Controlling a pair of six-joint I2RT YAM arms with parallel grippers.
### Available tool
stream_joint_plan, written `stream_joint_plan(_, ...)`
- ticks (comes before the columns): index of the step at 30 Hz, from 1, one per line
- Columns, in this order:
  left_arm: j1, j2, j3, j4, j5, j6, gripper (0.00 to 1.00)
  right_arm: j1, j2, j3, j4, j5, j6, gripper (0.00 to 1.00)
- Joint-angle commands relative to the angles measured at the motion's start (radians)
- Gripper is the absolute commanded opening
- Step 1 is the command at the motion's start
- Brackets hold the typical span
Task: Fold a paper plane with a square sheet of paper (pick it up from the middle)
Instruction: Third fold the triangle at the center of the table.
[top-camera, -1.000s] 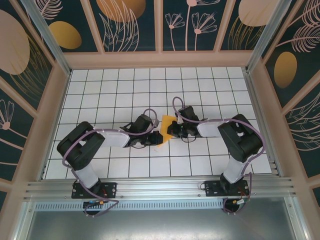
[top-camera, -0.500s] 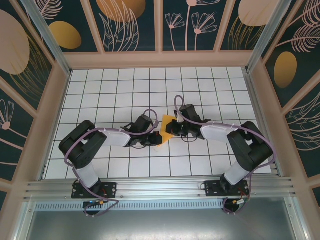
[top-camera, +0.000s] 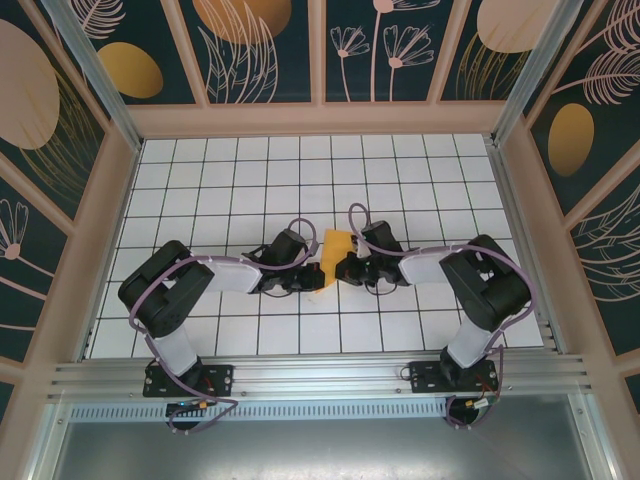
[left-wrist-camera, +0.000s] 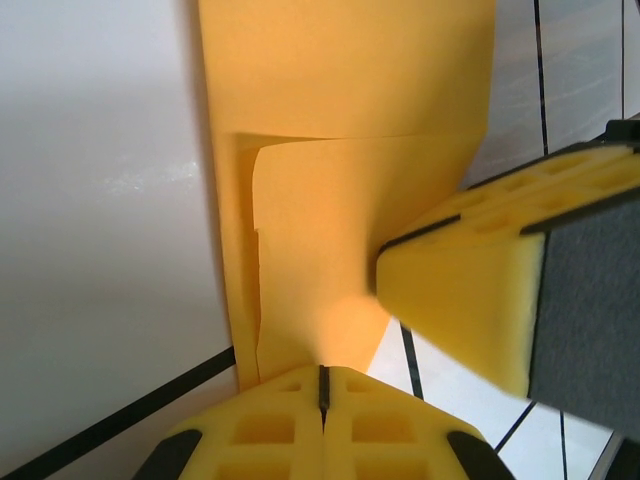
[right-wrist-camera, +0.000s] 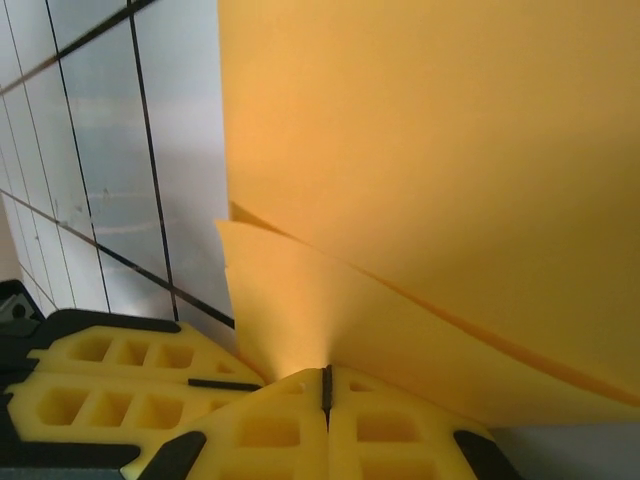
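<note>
Paper: the square sheet of paper (top-camera: 337, 252) is lying on the middle of the table (top-camera: 250, 180), partly folded and held down by the left gripper.
Left jaws: they are closing fully on the sheet's near edge. In the left wrist view their yellow pads (left-wrist-camera: 270, 435) are meeting at a thin seam, and the paper is spreading out from it.
Right jaws: they are shut and pressing along the folded paper. In the right wrist view their pads (right-wrist-camera: 400, 430) are together, pressing down on a folded edge.
Top external view: it is showing both arms bending inward, wrists facing each other, with the paper as a small orange-yellow patch between them. The jaws are too small to read here.
Left wrist view: it is revealing layers. A narrower flap with a curled edge is lying over a broader panel, and a crease is running across above it. One right-arm pad (left-wrist-camera: 460, 300) is reaching in from the right, against the sheet's edge.
Right wrist view: it is giving the same upper face from the other side, a broad smooth panel with a thinner flap splaying beneath. A left-arm pad (right-wrist-camera: 120, 375) is sitting at lower left, over white grid tiles.
</note>
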Motion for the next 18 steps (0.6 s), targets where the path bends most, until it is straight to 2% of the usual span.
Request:
stream_joint_plan(1, 0.0, 0.037, -0.037, -0.112, -0.08, 0.032, 0.03, -0.061, -0.005, -0.012, -0.02, 0.046, -0.014, 0.06)
stream_joint_plan(10, 0.0, 0.024, -0.084, -0.088, -0.074, 0.014, 0.02, -0.209, -0.003, -0.028, -0.025, 0.021, -0.054, 0.07)
stream_joint_plan(17, -0.001, -0.038, -0.111, -0.044, -0.055, -0.088, 0.07, -0.241, -0.055, -0.01, -0.043, -0.031, -0.09, 0.1)
stream_joint_plan(18, -0.001, -0.083, -0.114, -0.037, -0.051, -0.113, 0.08, -0.24, -0.07, -0.003, -0.054, -0.034, -0.099, 0.1)
